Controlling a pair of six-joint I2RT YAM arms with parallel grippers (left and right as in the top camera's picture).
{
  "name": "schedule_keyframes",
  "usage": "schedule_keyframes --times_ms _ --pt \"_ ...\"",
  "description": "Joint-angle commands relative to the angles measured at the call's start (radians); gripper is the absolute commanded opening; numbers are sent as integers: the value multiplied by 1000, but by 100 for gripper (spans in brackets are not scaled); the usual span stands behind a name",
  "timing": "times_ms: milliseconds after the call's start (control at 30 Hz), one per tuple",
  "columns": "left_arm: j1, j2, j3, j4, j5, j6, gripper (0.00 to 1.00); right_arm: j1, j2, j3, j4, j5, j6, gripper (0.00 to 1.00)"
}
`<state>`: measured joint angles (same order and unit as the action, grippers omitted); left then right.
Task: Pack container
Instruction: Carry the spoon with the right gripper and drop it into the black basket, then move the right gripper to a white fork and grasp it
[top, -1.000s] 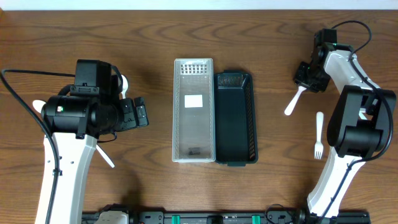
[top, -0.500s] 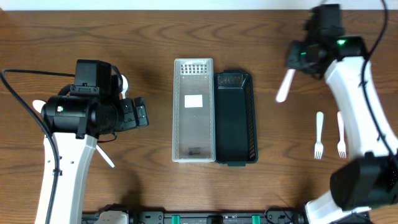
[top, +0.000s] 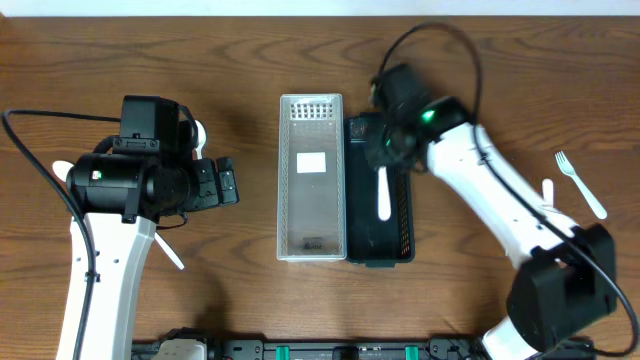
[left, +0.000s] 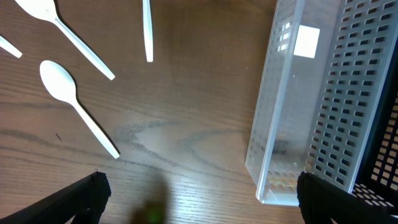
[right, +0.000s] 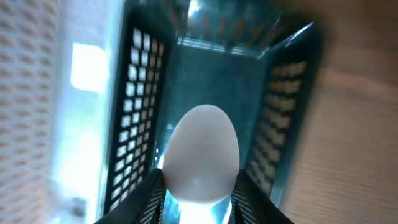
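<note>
My right gripper (top: 388, 150) is shut on a white plastic spoon (top: 383, 193) and holds it over the dark green basket (top: 400, 135). In the right wrist view the spoon's bowl (right: 202, 154) sits between the fingers (right: 199, 196), above the basket's floor (right: 208, 81). A clear slotted container (top: 311, 178) stands against the basket's left side. My left gripper (top: 225, 182) is open and empty over bare wood to the left of the clear container. In the left wrist view its fingers (left: 199, 202) frame the table, with the clear container (left: 292, 106) at the right.
White spoons lie at the left, one (left: 74, 109) near another (left: 62, 28), beside a loose handle (left: 147, 31). Another utensil (top: 170, 252) lies by the left arm's base. A white fork (top: 580, 183) and a second utensil (top: 547, 190) lie at the far right.
My right arm swung left from the table's far right, carrying the white spoon, and now holds it over the dark basket. A fork it hid now shows. The left arm has not moved.
</note>
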<state>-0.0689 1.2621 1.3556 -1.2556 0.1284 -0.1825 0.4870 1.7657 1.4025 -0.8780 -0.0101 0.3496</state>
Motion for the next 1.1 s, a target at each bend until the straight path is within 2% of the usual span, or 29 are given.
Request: schedule_keyframes --times_ms 0,33,100,267,300,367,400,433,500,667,833,1067 --pt "2 -9 16 0 2 14 98 37 12 -83 51 2 7 20" --pt "2 -9 16 1 2 14 98 44 12 -90 61 2 -5 24" --pt "2 -9 16 2 2 14 98 53 12 -89 67 2 -28 38" --pt "2 -9 16 1 2 15 98 55 6 -46 53 3 -31 44" --pt "2 -9 16 1 2 18 98 53 3 -22 37 5 -37 49" --pt "2 -9 16 1 2 18 98 40 -11 50 -18 34 -43 67" --pt "2 -9 16 2 2 18 98 30 -19 84 -44 57 -43 72" --pt "2 -9 16 4 2 18 98 18 -28 116 -70 81 -43 72" --pt "2 -9 16 7 2 18 98 -24 -59 181 -129 148 -31 74" --pt "2 -9 16 19 2 18 98 -234 -175 216 -248 246 58 96" --pt "2 -9 16 24 2 26 98 -456 -206 135 -322 184 76 99" --pt "2 -9 16 38 2 33 98 -587 -208 -236 -161 81 76 99"
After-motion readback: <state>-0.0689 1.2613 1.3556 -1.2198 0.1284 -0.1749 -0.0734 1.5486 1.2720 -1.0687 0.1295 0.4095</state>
